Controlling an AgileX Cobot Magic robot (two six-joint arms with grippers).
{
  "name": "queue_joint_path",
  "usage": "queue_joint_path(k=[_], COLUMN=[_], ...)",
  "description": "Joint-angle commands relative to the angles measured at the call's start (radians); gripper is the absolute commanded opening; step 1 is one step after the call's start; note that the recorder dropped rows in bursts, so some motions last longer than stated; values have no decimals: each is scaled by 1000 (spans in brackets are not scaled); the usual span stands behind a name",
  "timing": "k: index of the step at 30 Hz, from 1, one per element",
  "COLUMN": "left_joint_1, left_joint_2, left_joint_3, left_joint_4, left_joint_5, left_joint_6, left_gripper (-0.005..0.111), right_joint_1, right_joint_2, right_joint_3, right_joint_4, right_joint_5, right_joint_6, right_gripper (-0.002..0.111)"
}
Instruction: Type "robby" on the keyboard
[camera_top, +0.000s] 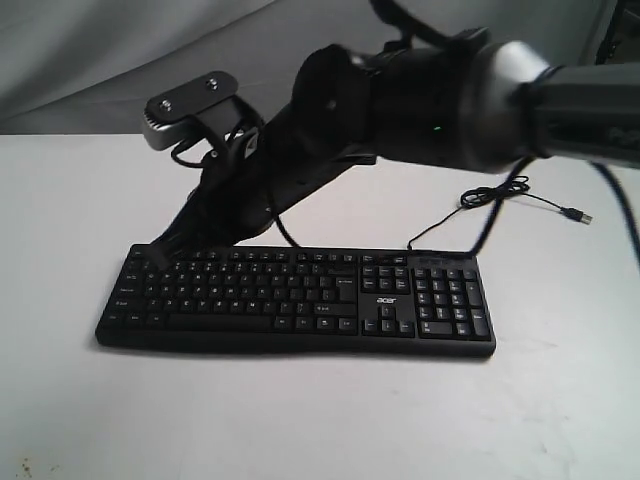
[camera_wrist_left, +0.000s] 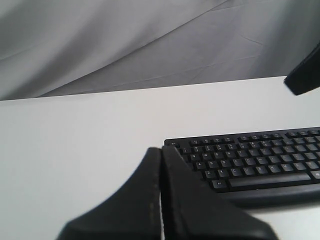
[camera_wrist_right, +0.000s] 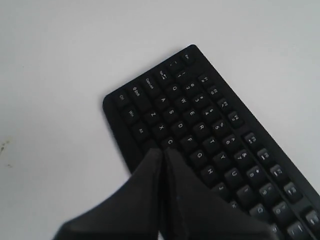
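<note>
The black acer keyboard (camera_top: 300, 295) lies across the middle of the white table. My right arm reaches across from the right, and its gripper (camera_top: 152, 255) points down over the keyboard's left part. In the right wrist view that gripper (camera_wrist_right: 162, 150) is shut and holds nothing, its tips just beside the C key, over the bottom letter row of the keyboard (camera_wrist_right: 200, 120). They do not touch a key. My left gripper (camera_wrist_left: 161, 148) is shut and empty, high in front of the left end of the keyboard (camera_wrist_left: 260, 160). It does not show in the exterior view.
The thin black cable (camera_top: 500, 195) loops behind the number pad and ends in a loose USB plug (camera_top: 578, 214). A grey cloth backdrop (camera_wrist_left: 150, 45) hangs behind the table. The right arm's bulk (camera_top: 450, 90) hides the area behind the keyboard's middle.
</note>
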Motion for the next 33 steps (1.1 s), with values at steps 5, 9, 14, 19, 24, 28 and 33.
queue_joint_path(k=[5, 9, 14, 19, 24, 28, 33], left_joint_1=[-6, -6, -6, -6, -6, -6, -6], left_joint_2=[-3, -3, -3, -3, -3, -3, -3], left_joint_3=[4, 4, 4, 4, 4, 4, 4], left_joint_4=[5, 5, 5, 5, 5, 5, 5], left_joint_5=[-7, -7, -7, -7, -7, -7, -7], left_joint_6=[-3, -3, -3, -3, -3, -3, -3], left_gripper=[0, 0, 0, 0, 0, 0, 0], right_joint_1=[24, 24, 24, 24, 18, 18, 18], right_joint_2=[172, 220, 284, 338, 354, 361, 378], right_joint_3=[-108, -108, -144, -202, -210, -210, -210], right_joint_4=[-58, -60, -60, -60, -60, -60, -60], right_joint_5=[-142, -237, -263, -265, -252, -247, -240], right_joint_6=[-51, -87, -91, -91, -93, -95, -95], right_gripper=[0, 0, 0, 0, 0, 0, 0])
